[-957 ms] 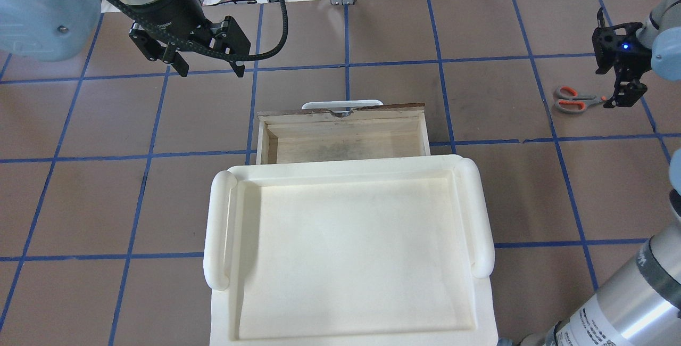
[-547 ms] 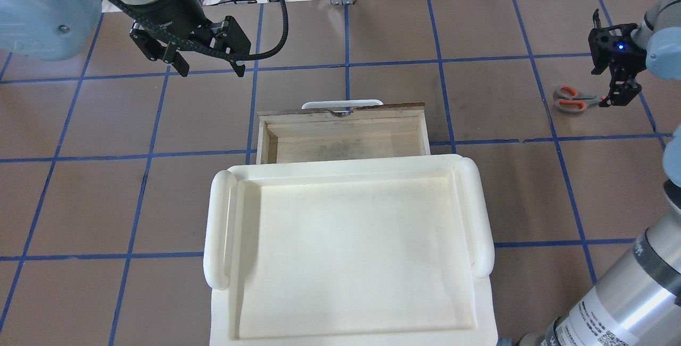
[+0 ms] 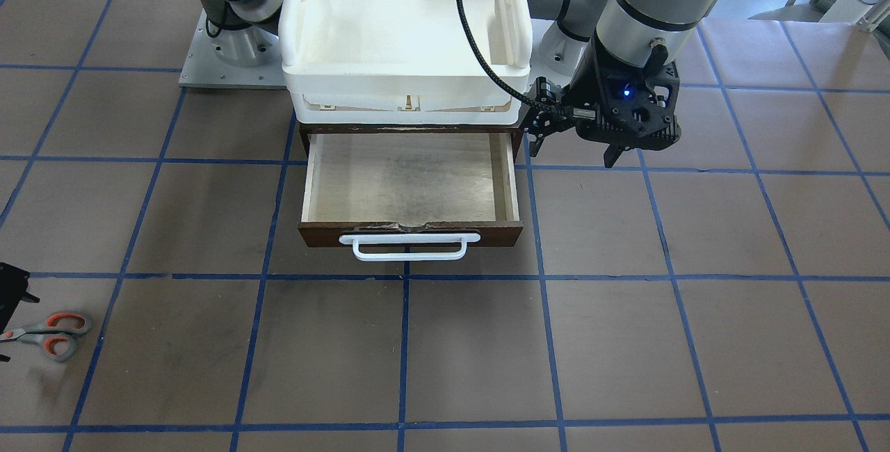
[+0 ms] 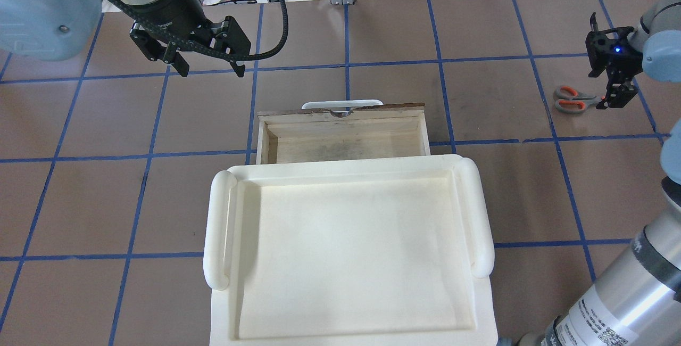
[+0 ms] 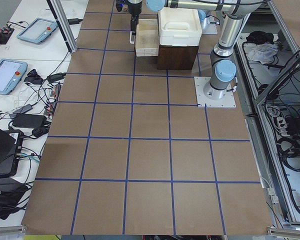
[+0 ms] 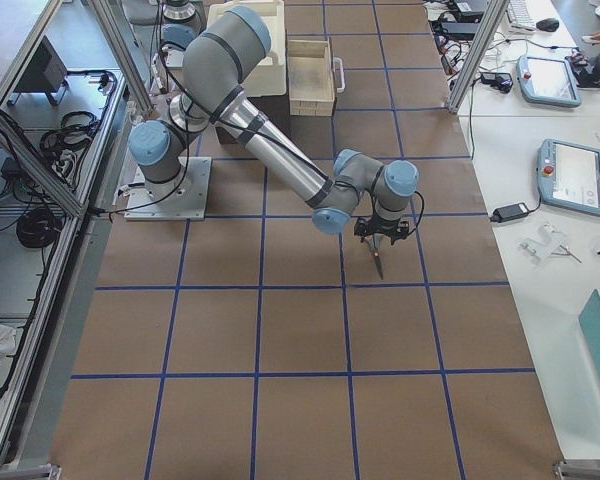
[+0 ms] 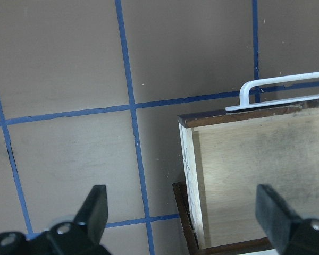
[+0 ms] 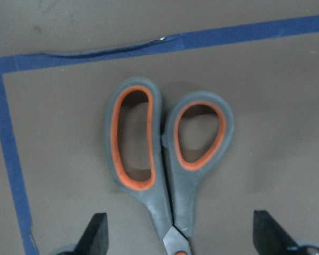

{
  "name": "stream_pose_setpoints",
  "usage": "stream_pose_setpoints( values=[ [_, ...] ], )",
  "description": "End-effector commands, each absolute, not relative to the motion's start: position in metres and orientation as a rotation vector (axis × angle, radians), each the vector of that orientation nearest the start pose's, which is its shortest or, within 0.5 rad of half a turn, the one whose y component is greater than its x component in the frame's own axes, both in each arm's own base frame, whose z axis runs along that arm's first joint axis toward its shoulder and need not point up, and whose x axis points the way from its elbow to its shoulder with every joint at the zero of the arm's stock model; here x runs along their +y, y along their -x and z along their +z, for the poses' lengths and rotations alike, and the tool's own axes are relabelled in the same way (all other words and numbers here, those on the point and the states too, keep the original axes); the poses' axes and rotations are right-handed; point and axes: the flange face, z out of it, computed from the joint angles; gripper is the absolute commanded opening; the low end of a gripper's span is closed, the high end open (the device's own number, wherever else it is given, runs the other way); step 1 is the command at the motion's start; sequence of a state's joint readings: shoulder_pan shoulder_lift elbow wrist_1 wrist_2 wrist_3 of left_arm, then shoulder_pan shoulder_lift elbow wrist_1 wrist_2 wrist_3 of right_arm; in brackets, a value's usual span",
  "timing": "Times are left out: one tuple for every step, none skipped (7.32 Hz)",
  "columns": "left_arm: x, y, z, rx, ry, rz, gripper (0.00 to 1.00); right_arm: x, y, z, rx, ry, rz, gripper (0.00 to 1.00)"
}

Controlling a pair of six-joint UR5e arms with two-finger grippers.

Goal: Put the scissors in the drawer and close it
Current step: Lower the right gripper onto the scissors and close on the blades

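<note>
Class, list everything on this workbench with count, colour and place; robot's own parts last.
small scissors with orange-and-grey loop handles: one, grey blades, flat on the table at the robot's right.
shallow wooden drawer: one, dark brown front, white bar handle, pulled open.
white plastic tray: one, white, on top, above the drawer.
brown table: one, blue tape grid.
left hand: one, black, open, off the drawer's left front corner.
right hand: one, black, open, over the scissors' blades.
</note>
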State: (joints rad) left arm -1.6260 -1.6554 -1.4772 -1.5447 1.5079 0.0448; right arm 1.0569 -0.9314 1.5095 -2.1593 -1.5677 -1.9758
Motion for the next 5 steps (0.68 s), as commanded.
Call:
stream_pose_setpoints(
  values=[
    [-0.523,0.169,0.494,3.200,-0.164,-0.056,1.00,-0.661,0.220,0.187,2.344,2.102,-0.006,0.95],
    [-0.523,0.169,0.494,3.200,-0.164,-0.056,1.00,-0.660,0.219,0.185,2.342,2.100,-0.005,0.92],
    [-0.523,0.169,0.494,3.200,-0.164,-0.056,1.00,-0.661,0.220,0.176,2.333,2.092,0.002,0.92],
    [-0.523,0.169,0.494,3.200,-0.164,-0.056,1.00,-0.661,0.220,0.176,2.335,2.091,0.004,0.92],
    [-0.523,0.169,0.494,3.198,-0.166,-0.056,1.00,-0.661,0.220,0.177,2.333,2.095,0.003,0.78]
  ],
)
